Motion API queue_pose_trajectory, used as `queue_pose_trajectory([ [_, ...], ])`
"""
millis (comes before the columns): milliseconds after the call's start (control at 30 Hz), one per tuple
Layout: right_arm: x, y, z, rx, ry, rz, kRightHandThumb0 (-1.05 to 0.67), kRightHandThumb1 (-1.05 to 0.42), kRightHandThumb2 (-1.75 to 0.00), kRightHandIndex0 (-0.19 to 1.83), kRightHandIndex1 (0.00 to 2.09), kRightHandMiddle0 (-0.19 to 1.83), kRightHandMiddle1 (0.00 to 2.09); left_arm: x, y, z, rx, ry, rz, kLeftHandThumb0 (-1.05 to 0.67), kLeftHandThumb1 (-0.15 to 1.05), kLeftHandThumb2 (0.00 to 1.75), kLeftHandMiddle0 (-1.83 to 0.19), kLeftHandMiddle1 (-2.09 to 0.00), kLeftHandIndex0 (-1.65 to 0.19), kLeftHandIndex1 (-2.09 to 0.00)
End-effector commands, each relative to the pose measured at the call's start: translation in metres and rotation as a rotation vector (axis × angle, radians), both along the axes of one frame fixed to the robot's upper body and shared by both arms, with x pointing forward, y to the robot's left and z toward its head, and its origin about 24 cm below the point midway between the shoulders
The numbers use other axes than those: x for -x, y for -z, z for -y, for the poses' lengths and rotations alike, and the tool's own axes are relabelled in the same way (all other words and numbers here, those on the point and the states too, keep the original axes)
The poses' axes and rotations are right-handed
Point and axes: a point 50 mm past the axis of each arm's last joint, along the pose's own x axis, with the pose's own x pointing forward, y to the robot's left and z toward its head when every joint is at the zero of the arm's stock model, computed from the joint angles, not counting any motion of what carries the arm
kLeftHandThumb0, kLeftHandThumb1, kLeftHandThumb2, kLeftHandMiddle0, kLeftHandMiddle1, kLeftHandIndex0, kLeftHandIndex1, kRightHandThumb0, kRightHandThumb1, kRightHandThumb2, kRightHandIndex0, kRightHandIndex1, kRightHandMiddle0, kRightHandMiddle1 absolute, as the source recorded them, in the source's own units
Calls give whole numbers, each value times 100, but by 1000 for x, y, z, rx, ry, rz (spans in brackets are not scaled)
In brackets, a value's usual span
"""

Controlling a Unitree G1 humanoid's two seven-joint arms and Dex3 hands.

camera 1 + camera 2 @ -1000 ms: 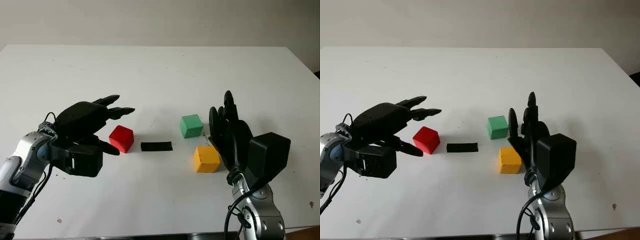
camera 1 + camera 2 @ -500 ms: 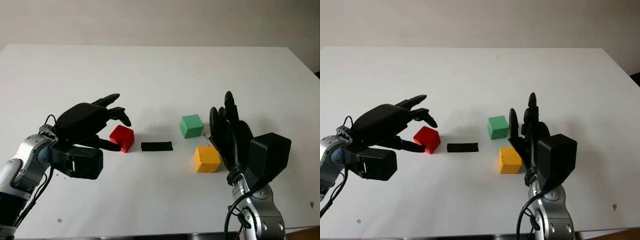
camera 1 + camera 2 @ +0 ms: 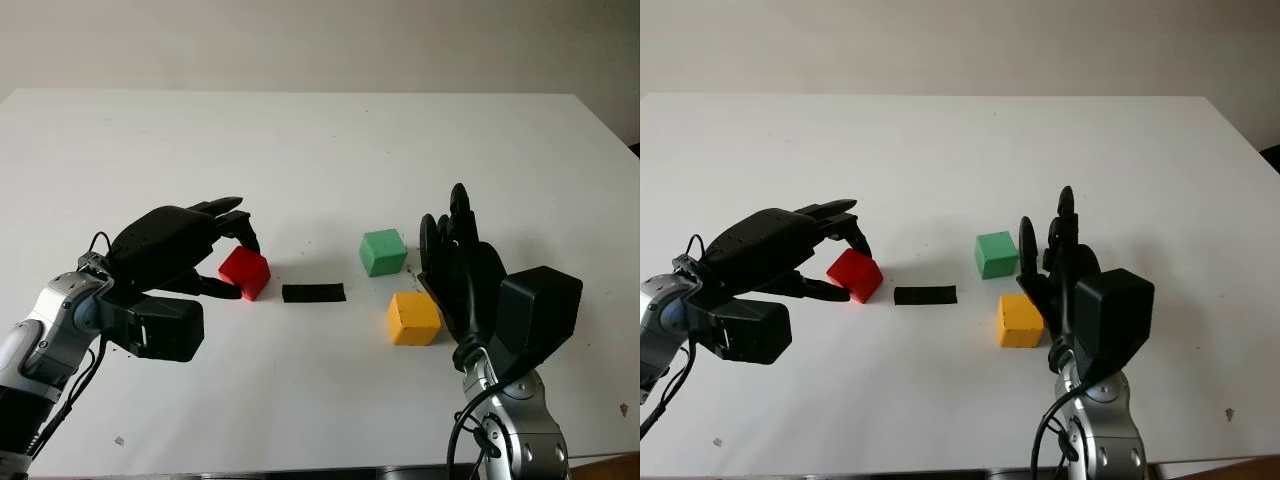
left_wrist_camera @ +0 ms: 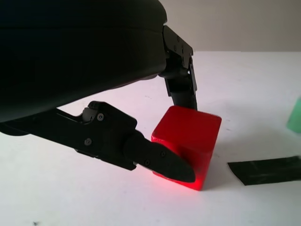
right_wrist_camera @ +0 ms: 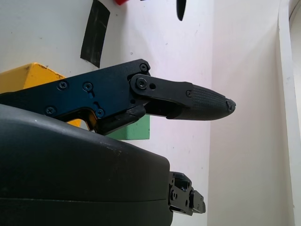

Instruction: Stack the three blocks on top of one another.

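Three blocks sit apart on the white table (image 3: 300, 150), none stacked yet. The left hand (image 3: 185, 250) pinches the red block (image 3: 245, 273), thumb against its near face and a finger on its far side, with it flat on the table beside a strip of black tape (image 3: 313, 293). The right hand (image 3: 460, 265) waits open just beside the yellow block (image 3: 412, 318), near the green block (image 3: 382, 251). All stacking remains.
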Motion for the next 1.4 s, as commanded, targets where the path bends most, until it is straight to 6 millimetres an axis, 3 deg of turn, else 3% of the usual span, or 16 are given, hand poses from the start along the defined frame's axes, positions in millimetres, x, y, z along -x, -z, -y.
queue_pose_trajectory([
  [0, -1, -3, 0, 1, 1, 21, -69, -105, -56, -19, 5, -16, 5, -3, -10, -2, 57, 11, -8, -37, 101, 5, -19, -7, -29, -135],
  [167, -1, -2, -3, -1, -4, 35, -69, -105, -56, -19, 5, -17, 5, -4, -20, 1, 235, 50, -77, -38, 98, 5, -23, -7, -33, -135],
  [567, -1, 0, -7, 8, 7, 22, -69, -105, -55, -19, 3, -16, 5, 1, -15, 37, 270, 121, -43, -41, 101, 6, -23, -5, -25, -151],
  [967, 1, 2, -9, 31, 21, 23, -67, -105, -56, -19, 3, -16, 6, 16, 10, 66, 334, -32, 2, -41, 103, 6, -24, -6, -24, -166],
  [1367, 0, 4, -11, 36, 30, 30, -62, -105, -56, -19, 4, -16, 6, 27, 18, 69, 329, -175, -23, -40, 105, 8, -25, -6, -16, -192],
])
